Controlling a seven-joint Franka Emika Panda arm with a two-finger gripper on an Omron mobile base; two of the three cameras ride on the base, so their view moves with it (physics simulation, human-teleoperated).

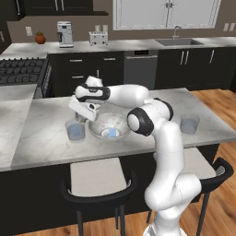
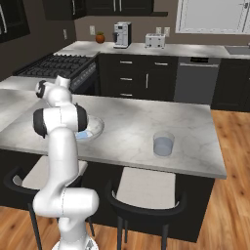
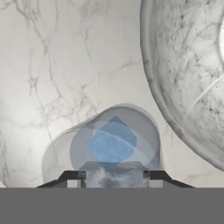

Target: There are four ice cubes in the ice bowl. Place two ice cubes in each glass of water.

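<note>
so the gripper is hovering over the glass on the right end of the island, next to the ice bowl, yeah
Not quite. The gripper is over the glass on the left side of the island, next to the ice bowl, as the left base view shows. The other glass stands apart, near the right end.

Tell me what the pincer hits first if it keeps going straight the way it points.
Most likely the glass of water right below the pincer, with an ice cube inside it; depth is uncertain.
</note>
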